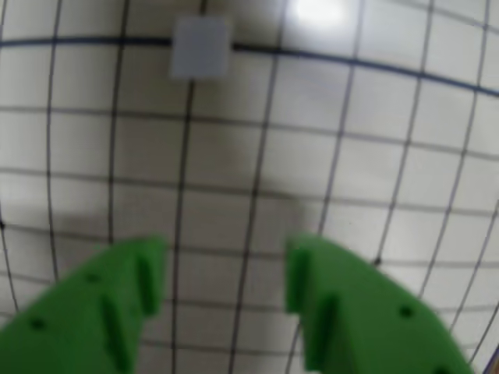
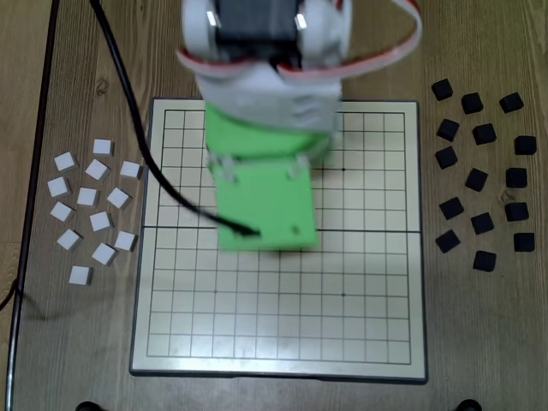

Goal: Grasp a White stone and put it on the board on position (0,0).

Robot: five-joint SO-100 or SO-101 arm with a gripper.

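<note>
In the wrist view, one white square stone lies on the board, on a crossing of a thick dark line and a thin line, ahead of my gripper. The green fingers stand apart and hold nothing; the gripper is open above the grid. In the fixed view the arm's green wrist block hangs over the middle of the board and hides the fingers and that stone. Several loose white stones lie on the wooden table left of the board.
Several black stones lie scattered on the table right of the board. A black cable runs from the top left across the board's left part to the wrist. The board's raised rim borders the grid.
</note>
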